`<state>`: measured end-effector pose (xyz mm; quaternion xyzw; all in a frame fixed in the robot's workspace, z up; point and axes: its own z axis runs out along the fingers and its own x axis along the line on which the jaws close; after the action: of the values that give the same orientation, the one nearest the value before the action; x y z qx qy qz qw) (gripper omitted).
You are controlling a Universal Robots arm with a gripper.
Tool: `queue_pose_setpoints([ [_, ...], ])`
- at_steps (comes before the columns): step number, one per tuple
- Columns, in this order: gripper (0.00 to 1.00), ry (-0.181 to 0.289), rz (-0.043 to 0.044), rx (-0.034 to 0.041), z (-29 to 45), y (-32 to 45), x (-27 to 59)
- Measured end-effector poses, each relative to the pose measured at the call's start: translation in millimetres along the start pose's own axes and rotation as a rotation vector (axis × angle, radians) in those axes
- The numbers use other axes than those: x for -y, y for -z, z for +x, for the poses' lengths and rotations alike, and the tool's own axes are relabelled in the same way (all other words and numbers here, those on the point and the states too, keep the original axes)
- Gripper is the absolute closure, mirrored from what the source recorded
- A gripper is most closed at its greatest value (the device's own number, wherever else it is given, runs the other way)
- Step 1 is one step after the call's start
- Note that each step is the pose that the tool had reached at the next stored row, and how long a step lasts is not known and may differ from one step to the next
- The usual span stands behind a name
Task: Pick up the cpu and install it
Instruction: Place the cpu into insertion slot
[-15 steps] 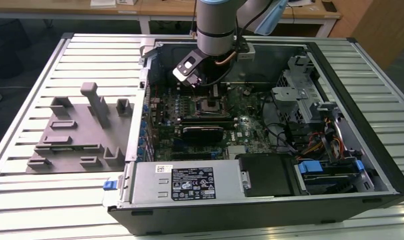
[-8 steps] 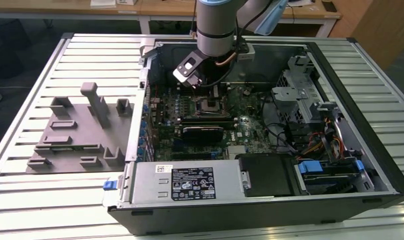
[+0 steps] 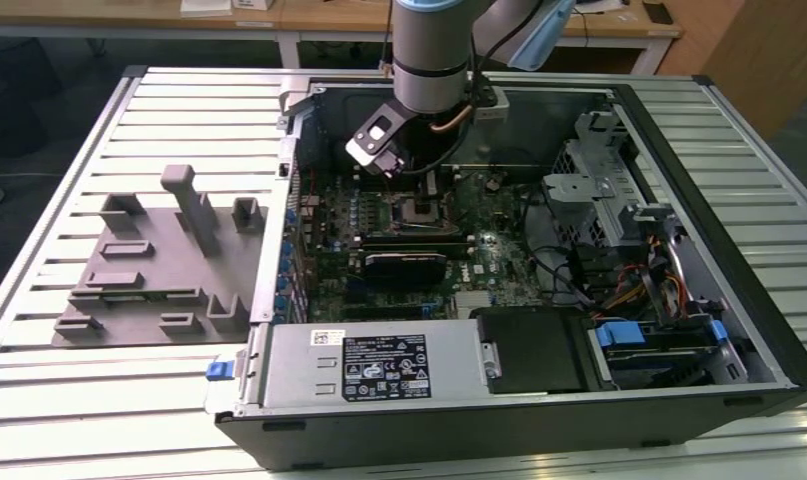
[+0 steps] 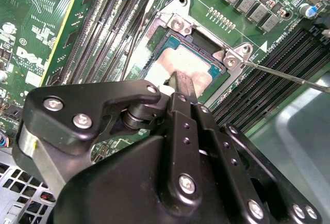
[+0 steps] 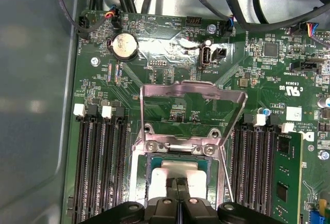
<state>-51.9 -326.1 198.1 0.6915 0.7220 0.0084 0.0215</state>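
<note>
- Cpu (image 4: 178, 61) is lying flat inside the open socket (image 4: 203, 37) on the motherboard (image 3: 510, 260), silver top facing up. The hinged load plate (image 5: 192, 86) is standing swung back, not clamping it.
- Gripper (image 4: 183, 82) is reaching down into the computer case (image 3: 763, 340). Its fingers (image 5: 172, 189) are pressing together with nothing between them, their tips sitting at or just over the chip's top. Whether they are actually touching it, I cannot tell.
- Judging how it will handle: the chip is looking light, thin and rigid, with a smooth metal lid that is probably slippery.
- Its underside and the socket contacts are probably fragile, so gripping two opposite edges of the rim, kept level, is looking safest.
</note>
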Motion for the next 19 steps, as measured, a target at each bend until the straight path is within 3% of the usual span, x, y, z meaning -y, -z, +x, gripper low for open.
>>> queue_pose_setpoints([
  [10,0.89,0.000,-0.0013,-0.0014,0.2,0.9,-0.3],
  [19,0.89,0.000,-0.0005,-0.0002,-0.1,12.5,-0.6],
])
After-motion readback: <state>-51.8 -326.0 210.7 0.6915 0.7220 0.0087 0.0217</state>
